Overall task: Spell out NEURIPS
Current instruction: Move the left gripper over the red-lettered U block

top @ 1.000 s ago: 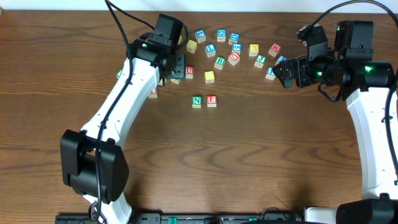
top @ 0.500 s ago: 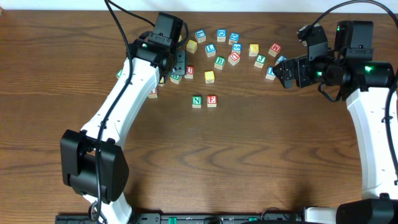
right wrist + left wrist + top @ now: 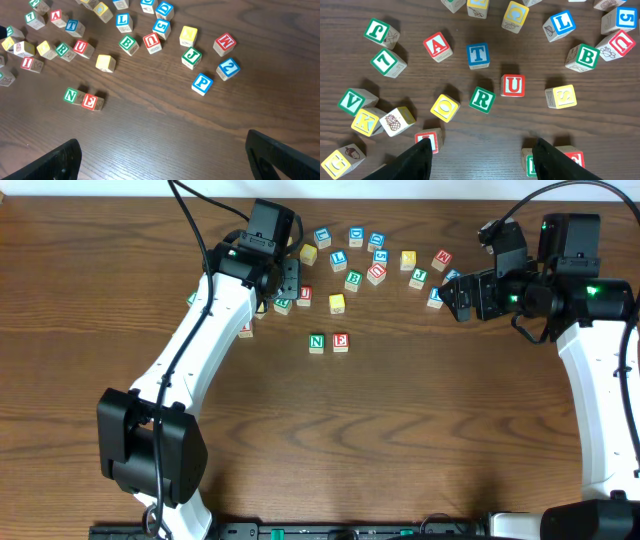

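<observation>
Left wrist view is showing the left gripper (image 3: 481,146) hanging spread and empty, the red U cube (image 3: 512,85) lying just ahead near the green R cube (image 3: 481,99), light, rigid, probably slick-faced, wanting a pinch across opposite flat sides; the right gripper (image 3: 162,144) is likewise gaping empty.

A robot lab or test place is shown. A white left arm (image 3: 200,330) and a white right arm (image 3: 600,380) are fixed at the edge of a brown wooden table (image 3: 400,440). Black cables (image 3: 188,210) are run to them. Small letter blocks (image 3: 352,280) are spread out on the table. Only the table top is seen.
</observation>
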Robot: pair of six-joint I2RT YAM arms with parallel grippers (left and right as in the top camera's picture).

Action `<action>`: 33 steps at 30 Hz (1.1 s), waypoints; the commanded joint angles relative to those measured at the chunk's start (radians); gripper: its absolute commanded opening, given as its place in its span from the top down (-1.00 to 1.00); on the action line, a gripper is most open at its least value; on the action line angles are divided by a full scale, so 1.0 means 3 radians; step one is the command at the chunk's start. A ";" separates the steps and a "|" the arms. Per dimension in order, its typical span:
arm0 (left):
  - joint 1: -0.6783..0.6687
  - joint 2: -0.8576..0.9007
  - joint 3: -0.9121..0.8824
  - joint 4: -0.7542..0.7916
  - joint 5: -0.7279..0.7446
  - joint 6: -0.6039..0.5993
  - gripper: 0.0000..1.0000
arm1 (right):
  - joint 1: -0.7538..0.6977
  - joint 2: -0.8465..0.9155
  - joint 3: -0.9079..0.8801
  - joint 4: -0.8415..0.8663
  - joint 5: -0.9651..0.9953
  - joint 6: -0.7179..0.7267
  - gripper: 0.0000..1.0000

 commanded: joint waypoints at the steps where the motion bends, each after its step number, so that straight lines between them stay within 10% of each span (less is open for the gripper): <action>1: 0.0014 -0.0064 0.0074 0.0004 -0.0006 0.0004 -0.28 | -0.0008 -0.0003 0.0070 0.0000 -0.0043 0.0018 -0.99; 33: 0.0014 -0.0053 0.0074 -0.0175 0.0006 -0.0058 -0.27 | -0.0008 -0.0003 0.0070 0.0000 -0.0045 0.0018 -0.99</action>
